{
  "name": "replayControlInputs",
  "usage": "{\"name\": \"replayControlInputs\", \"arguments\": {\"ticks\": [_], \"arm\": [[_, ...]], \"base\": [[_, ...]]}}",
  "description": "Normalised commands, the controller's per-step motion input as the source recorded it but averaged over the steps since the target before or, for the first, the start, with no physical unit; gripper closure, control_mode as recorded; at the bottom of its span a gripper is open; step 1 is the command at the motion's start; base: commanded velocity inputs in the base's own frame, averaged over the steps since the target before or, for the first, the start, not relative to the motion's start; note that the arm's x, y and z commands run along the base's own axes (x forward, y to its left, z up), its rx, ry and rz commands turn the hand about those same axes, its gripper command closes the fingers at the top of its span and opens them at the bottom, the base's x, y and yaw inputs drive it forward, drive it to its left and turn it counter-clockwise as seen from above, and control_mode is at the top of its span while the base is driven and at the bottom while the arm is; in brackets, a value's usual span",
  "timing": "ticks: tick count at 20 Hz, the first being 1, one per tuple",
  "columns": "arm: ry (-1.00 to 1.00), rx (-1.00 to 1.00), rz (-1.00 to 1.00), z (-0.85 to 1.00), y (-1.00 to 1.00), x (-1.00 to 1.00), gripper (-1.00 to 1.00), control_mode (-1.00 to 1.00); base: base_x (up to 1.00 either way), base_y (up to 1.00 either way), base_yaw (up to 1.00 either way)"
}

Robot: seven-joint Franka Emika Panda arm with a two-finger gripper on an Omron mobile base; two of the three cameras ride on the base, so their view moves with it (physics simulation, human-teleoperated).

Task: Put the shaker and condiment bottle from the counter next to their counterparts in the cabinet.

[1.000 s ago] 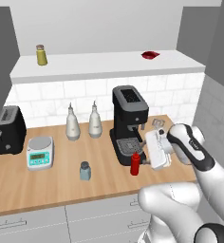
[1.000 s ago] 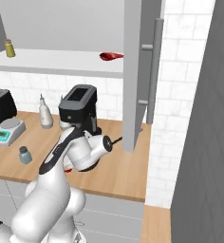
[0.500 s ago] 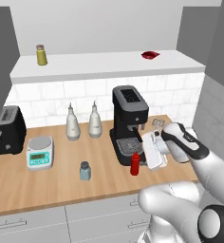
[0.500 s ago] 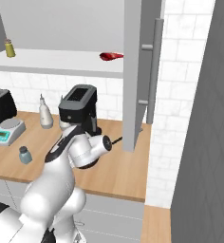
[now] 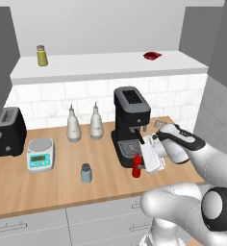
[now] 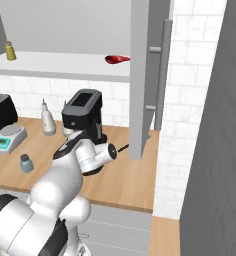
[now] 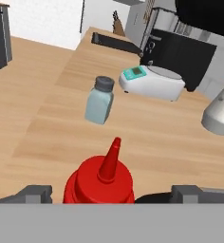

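In the hand view the condiment bottle (image 7: 99, 182) is seen closest, a glossy bright red squeeze bottle with rounded shoulders and a pointed nozzle; it stands upright between the two dark finger tips, which are spread wide to either side of it and are not closed on it. Just beyond, the shaker (image 7: 99, 101) is seen upright on the counter (image 7: 47, 118), a small pale blue-grey body with flat sides under a darker grey round cap; the counter is a light-brown board with visible wood grain. Farther back a white kitchen scale (image 7: 152, 82) with a teal panel is seen.

In the left base view the gripper (image 5: 145, 161) is held low beside the red bottle (image 5: 136, 166), in front of the black coffee machine (image 5: 130, 124); compared with a second ago, the hand has been brought nearer to the bottle, while the bottle and the shaker (image 5: 86, 173) are unmoved. Behind them two white pear-shaped bottles (image 5: 84, 123) stand against the tiled wall, and a black toaster (image 5: 7, 132) sits at the far left.

Highest and farthest, the cabinet (image 5: 106, 65) is seen as a smooth white shelf board; on it the olive-yellow shaker (image 5: 42, 55) stands at the left and the flat red packet (image 5: 152, 55) lies at the right, well apart.
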Motion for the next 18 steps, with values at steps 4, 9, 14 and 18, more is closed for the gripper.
{"name": "replayControlInputs", "arguments": {"ticks": [4, 9, 14, 18], "arm": [[0.0, 0.0, 0.0, -0.28, 0.05, 0.01, -1.0, -1.0], [0.0, 0.0, 0.0, -0.3, 0.12, 0.04, 1.0, -1.0], [0.0, 0.0, 0.0, -0.11, 0.09, 0.0, 1.0, -1.0], [0.0, 0.0, 0.0, 0.09, 0.05, 0.0, 1.0, -1.0]], "base": [[0.0, 0.0, 0.0], [0.0, 0.0, 0.0], [0.0, 0.0, 0.0], [0.0, 0.0, 0.0]]}}
